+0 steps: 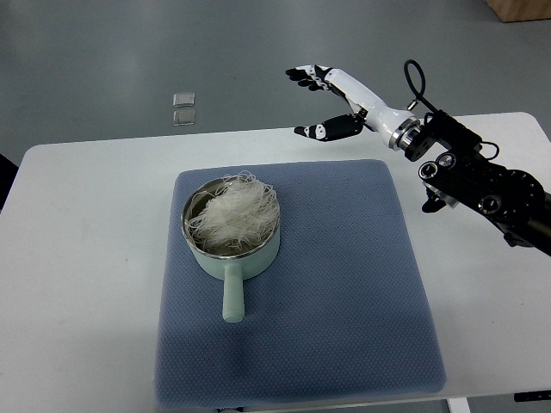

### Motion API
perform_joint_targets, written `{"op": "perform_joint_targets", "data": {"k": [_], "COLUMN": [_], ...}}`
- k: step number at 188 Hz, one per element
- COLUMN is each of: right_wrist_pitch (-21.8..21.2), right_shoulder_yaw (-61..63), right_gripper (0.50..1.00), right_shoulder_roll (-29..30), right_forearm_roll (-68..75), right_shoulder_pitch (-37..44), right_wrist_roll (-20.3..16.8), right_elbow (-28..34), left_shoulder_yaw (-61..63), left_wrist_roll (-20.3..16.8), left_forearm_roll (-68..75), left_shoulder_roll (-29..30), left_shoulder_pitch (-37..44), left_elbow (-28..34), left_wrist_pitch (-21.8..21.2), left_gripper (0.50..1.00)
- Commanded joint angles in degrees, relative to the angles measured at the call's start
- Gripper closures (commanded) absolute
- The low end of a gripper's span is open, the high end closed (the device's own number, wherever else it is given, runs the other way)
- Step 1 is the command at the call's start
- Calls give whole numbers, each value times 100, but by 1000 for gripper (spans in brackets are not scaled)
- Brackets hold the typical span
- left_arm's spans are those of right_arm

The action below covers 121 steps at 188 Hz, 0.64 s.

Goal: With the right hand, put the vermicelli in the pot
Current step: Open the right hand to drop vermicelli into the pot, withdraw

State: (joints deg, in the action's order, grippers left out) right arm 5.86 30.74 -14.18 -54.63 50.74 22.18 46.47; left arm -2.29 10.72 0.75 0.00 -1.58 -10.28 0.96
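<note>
A pale green pot [231, 255] with a short handle pointing toward me sits on a blue mat [344, 284]. A tangle of white vermicelli [234, 212] lies inside the pot, some strands reaching over the rim. My right hand [314, 101] is raised above the table's far edge, up and to the right of the pot. Its fingers are spread and it holds nothing. The right arm [482, 181] comes in from the right edge. The left arm does not show.
The mat lies on a white table [77, 258]. Two small clear square objects [183, 107] lie on the grey floor beyond the table's far edge. A brown box corner [521, 9] shows at the top right.
</note>
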Motion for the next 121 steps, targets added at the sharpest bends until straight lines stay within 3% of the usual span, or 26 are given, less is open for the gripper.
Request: {"op": "perform_joint_targets", "data": {"k": [1, 35, 42, 60, 121], "right_wrist_pitch": [108, 125, 143, 125, 117], "right_shoulder_yaw": [574, 785, 811, 837, 829], "right_gripper": [660, 654, 615, 572, 570], "right_shoulder_roll": [20, -50, -50, -41, 29], "right_forearm_roll": [1007, 2554, 2887, 3458, 3599], "right_shoulder_pitch": [-442, -926, -978, -1110, -1172], "right_wrist_roll": [-258, -302, -302, -258, -232], "right_elbow": [-103, -138, -155, -155, -155], "left_shoulder_yaw": [0, -9, -9, -9, -26], "left_wrist_roll": [0, 0, 0, 0, 0], "left_forearm_roll": [4, -5, -5, -5, -5], "left_shoulder_roll": [0, 0, 0, 0, 0], "left_shoulder_pitch": [0, 0, 0, 0, 0], "left_elbow": [0, 0, 0, -9, -9], "left_wrist_pitch": [1, 1, 1, 1, 1], "left_gripper": [500, 500, 500, 500, 500]}}
